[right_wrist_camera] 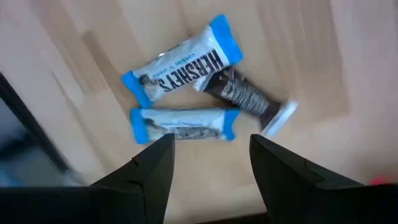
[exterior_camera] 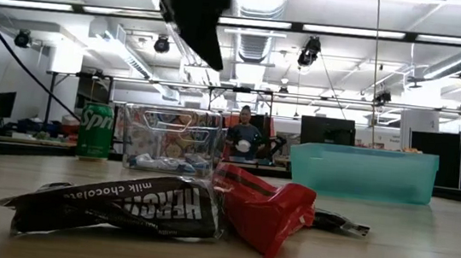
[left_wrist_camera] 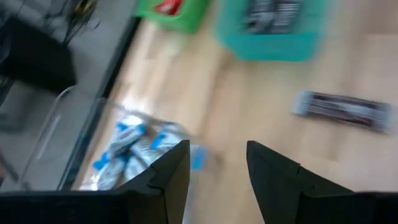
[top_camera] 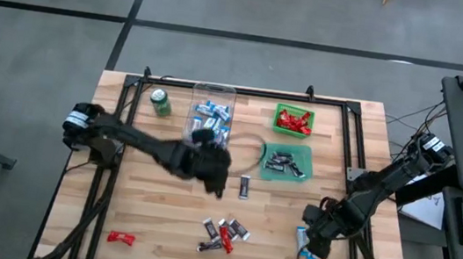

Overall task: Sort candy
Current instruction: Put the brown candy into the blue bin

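Left gripper (top_camera: 214,164) mid-table beside the clear bin (top_camera: 211,114) of blue-and-white candy (top_camera: 210,109); fingers parted, empty. Loose candy pile (top_camera: 223,235) near the front edge. Right gripper (top_camera: 314,237) over blue-and-white bars (right_wrist_camera: 180,68) at front right, fingers spread, nothing held.

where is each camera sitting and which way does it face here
High view: above the table, looking straight down; both arms show, left end effector by the clear bin.
Low view: at tabletop height, looking level across; nearest are a dark candy bar and red wrapper.
Left wrist view: looks past its own open fingers at the clear bin.
Right wrist view: looks past open fingers at blue-and-white bars.
Shared: high and low views both show the green can.
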